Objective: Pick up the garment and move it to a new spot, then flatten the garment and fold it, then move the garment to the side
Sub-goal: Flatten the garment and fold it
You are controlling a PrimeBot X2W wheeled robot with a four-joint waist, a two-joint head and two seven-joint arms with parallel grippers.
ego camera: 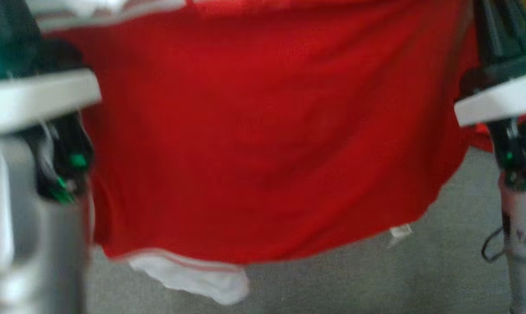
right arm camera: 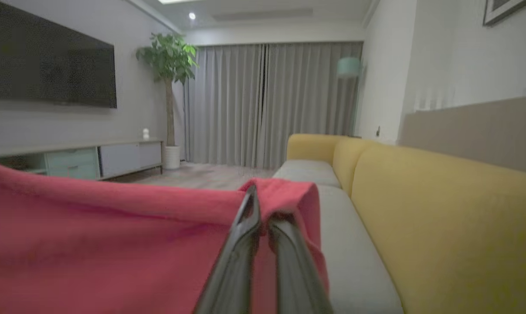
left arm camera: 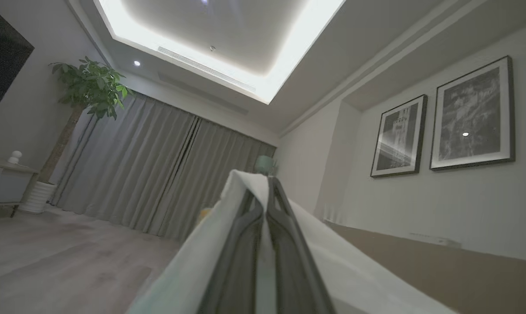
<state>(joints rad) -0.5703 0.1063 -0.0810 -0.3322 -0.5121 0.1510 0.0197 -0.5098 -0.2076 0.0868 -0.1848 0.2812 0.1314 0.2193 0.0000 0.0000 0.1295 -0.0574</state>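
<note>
Close in, both claws are clenched on the garment (ego camera: pixel 263 131): the left gripper (left arm camera: pixel 267 183) pinches a white part, the right gripper (right arm camera: pixel 263 205) pinches red cloth. The garment hangs spread between them, long axis left to right. Farther off, the yellow sofa (right arm camera: pixel 419 209) lies to the right gripper's right, likely the nearer arm for laying it there.

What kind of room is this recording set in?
Most likely a living room: a yellow sofa, a wall-mounted dark screen, and a potted plant beside floor-length curtains.
</note>
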